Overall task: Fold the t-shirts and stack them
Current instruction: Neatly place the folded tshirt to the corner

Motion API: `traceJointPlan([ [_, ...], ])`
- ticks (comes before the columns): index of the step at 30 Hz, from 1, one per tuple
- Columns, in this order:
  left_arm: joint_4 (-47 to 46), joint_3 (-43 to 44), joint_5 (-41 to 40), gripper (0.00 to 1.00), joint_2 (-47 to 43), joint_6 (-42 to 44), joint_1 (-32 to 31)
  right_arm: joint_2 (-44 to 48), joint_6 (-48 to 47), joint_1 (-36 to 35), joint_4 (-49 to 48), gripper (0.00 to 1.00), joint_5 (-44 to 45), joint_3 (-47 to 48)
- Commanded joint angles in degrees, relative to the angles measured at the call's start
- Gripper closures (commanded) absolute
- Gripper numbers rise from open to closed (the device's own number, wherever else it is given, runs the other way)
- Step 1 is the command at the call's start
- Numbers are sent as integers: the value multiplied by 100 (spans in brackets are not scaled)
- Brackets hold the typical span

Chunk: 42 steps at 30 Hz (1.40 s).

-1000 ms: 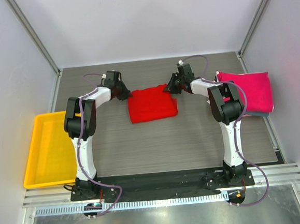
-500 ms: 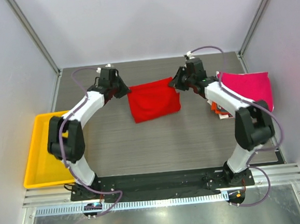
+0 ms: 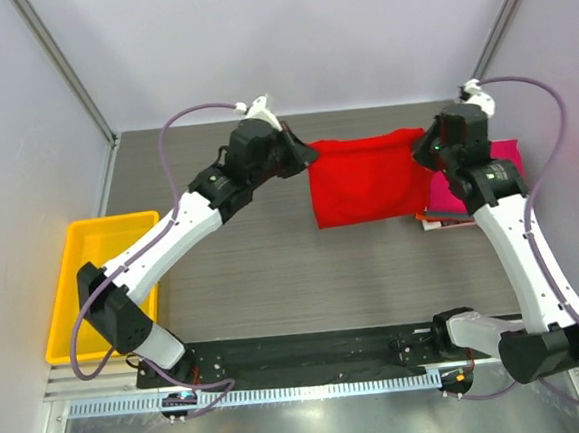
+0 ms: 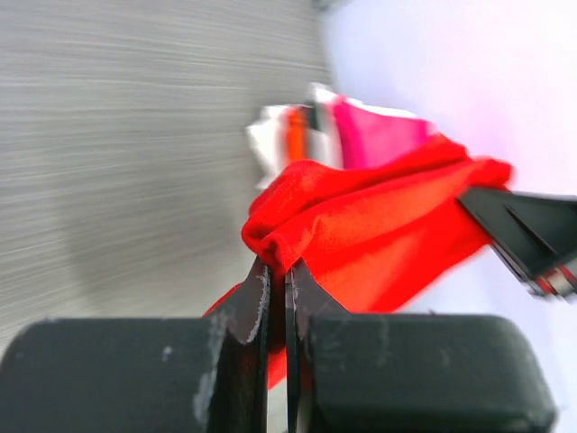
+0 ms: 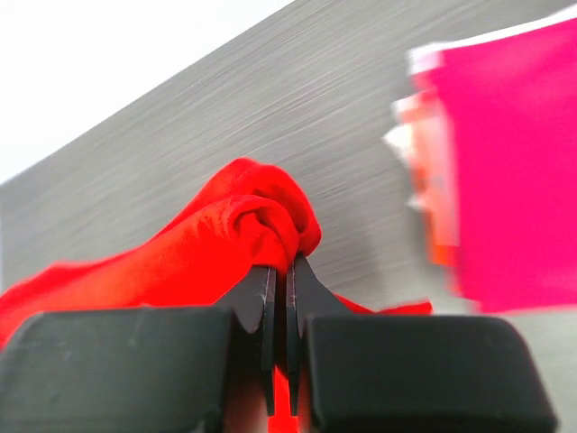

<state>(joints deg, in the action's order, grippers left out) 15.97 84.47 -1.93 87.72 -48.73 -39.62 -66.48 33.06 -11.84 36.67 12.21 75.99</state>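
- Top external view: the red t-shirt [image 3: 362, 181] is held up off the table [image 3: 274, 268], stretched by its two upper corners just left of the stack of folded shirts [image 3: 447, 200].
- It is plain bright red and folded to a rough rectangle. The top edge is pulled nearly straight, and the lower edge hangs loose and slightly uneven.
- The left gripper [image 3: 305, 157] has the corner farther from the stack. In the left wrist view its fingers [image 4: 257, 302] are pressed together on a rolled bunch of red cloth.
- The right gripper [image 3: 427, 152] has the corner nearest the stack. In the right wrist view its fingers [image 5: 261, 298] are likewise closed tight on a bunched fold.
- The shirt's right edge meets or overlaps the stack's left edge as seen from above. How high the cloth hangs over the stack cannot be told.
- The stack shows a pink shirt on top, with orange and white edges poking out at its near left corner.
- Bare table lies left of the stack and toward the arm bases.
- A yellow tray [image 3: 73, 264] sits well apart from the stack, at the table's far left edge.
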Motion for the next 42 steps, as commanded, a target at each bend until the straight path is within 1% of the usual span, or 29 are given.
traceJointPlan([
  [1, -269, 640, -527, 100, 323, -14, -458, 231, -370, 541, 929, 99, 1151, 539],
  [2, -296, 946, -623, 100, 551, -5, -581, 275, -466, 664, 1122, 99, 1248, 653],
  [3, -348, 1088, -659, 100, 683, -14, -817, 302, -510, 961, 1202, 99, 1319, 707],
  [4, -383, 1229, -694, 100, 807, -5, -933, 337, -581, 1103, 1255, 99, 1389, 742],
  [5, -401, 1569, -755, 100, 930, 4, -1038, 389, -668, 1357, 1351, 99, 1511, 812],
  [6, -436, 1721, -773, 100, 1218, 4, -1231, 407, -730, 1725, 1378, 99, 1530, 847],
  [8, -471, 2046, -808, 100, 1492, 39, -1399, 399, -809, 2122, 1413, 99, 1521, 970],
  [9, -576, 2309, -852, 100, 1606, 74, -1539, 355, -879, 2281, 1440, 99, 1530, 1023],
  [10, -690, 2372, -931, 100, 1825, 118, -1610, 303, -897, 2604, 1449, 99, 1504, 1084],
  [11, -857, 2416, -1001, 100, 1914, 179, -1680, 232, -932, 2747, 1518, 99, 1417, 1259],
  [13, -1183, 2714, -906, 100, 2256, 180, -1786, -5, -950, 3045, 1606, 99, 1407, 1523],
  [15, -1315, 3022, -896, 100, 2494, 206, -1900, -128, -950, 3178, 1660, 99, 1460, 1629],
  [16, -1341, 3336, -879, 100, 2704, 223, -1944, -181, -933, 3257, 1660, 99, 1460, 1656],
  [17, -1359, 3487, -879, 100, 2828, 232, -1979, -216, -933, 3449, 1668, 99, 1425, 1761],
  [19, -1377, 3899, -861, 100, 3039, 232, -2068, -443, -942, 3609, 1703, 99, 1355, 1893],
  [23, -1517, 4392, -870, 100, 3549, 162, -2094, -673, -933, 3943, 1739, 99, 1381, 2052],
  [26, -1570, 4753, -940, 100, 3874, 136, -2094, -796, -872, 4268, 1651, 99, 1136, 2034],
  [28, -1562, 4886, -1010, 100, 4103, 74, -2103, -840, -836, 4452, 1572, 99, 951, 1982],
  [33, -1781, 5140, -993, 100, 4437, -172, -2103, -1007, -810, 4567, 1387, 99, 871, 1832],
  [37, -1781, 5396, -1028, 100, 4762, -268, -2059, -1165, -705, 4664, 1238, 99, 634, 1701],
  [42, -1922, 5458, -1028, 100, 4886, -400, -1971, -1271, -581, 4725, 1053, 99, 423, 1507],
])
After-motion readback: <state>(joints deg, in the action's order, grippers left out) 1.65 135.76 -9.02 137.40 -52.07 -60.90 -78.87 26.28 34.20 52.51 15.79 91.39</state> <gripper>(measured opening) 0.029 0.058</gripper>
